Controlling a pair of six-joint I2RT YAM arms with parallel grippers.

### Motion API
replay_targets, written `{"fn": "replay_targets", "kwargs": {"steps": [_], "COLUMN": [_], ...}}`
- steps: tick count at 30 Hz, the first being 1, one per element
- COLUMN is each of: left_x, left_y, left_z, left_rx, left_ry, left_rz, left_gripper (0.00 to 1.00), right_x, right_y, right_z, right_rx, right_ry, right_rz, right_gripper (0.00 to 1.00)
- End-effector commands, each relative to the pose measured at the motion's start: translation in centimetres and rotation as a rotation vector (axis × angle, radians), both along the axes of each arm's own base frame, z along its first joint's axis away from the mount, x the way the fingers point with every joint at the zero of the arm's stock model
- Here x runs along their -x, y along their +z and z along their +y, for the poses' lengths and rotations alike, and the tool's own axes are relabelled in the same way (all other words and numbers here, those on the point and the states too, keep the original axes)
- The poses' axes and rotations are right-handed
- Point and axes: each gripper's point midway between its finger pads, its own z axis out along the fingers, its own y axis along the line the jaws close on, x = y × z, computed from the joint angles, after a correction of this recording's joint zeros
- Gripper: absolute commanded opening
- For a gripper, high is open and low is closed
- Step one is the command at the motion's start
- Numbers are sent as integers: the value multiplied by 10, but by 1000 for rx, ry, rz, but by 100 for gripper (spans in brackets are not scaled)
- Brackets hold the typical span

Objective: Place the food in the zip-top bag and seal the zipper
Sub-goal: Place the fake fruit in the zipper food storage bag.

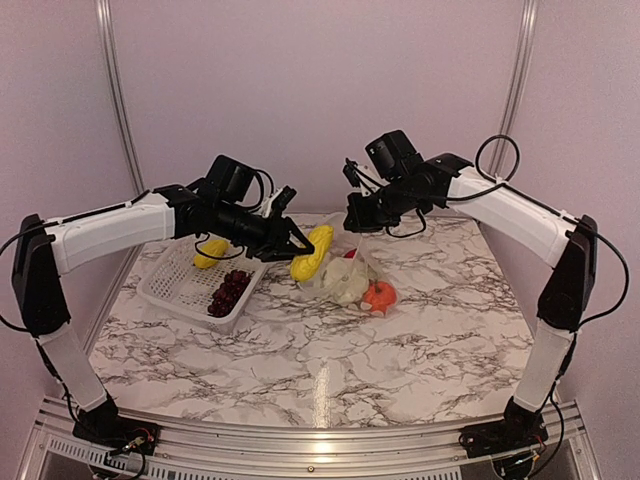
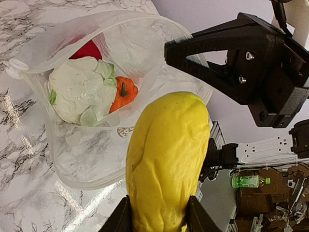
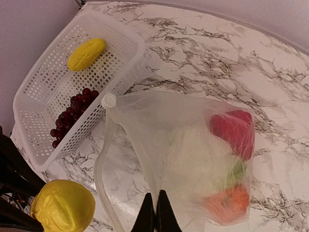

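Note:
The clear zip-top bag (image 1: 345, 278) lies mid-table with its mouth open toward the left. Inside are the red pepper (image 3: 234, 130), white cauliflower (image 3: 198, 154) and orange fruit (image 3: 227, 203). My right gripper (image 3: 155, 208) is shut on the bag's upper mouth edge and holds it up (image 1: 360, 225). The pale zipper (image 3: 100, 164) curves along the lower mouth edge. My left gripper (image 2: 157, 215) is shut on a yellow piece (image 2: 166, 159), held just outside the bag's mouth (image 1: 312, 252). The other yellow piece (image 3: 86, 54) and the grape bunch (image 3: 72, 113) lie in the basket.
The white perforated basket (image 1: 160, 290) stands left of the bag, under my left arm. The marble table (image 1: 330, 370) extends toward the near edge. Walls close off the back and sides.

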Motion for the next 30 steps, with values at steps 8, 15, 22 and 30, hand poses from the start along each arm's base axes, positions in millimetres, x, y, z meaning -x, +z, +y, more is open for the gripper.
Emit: {"fn": "replay_targets", "kwargs": {"steps": [8,15,22,30], "left_x": [-17,-37,-69,-92], "left_y": [-31,-51,-52,-50], "left_z": [-24,-37,-39,-55], "left_rx": [-74,-65,-73,6], "left_ry": [18,125,295,419], "left_rz": [91,198,208,272], "left_gripper": [16,15,15,16], "right_x": [13,17,20,21], "right_y": [19,18,22,32], "right_z": [4,6,10,18], "right_rx": [-72,-81,-100,-143], "right_ry": [14,40,59,76], "right_rz": [-23,-20,-16,-10], "right_gripper": [0,0,0,0]}}
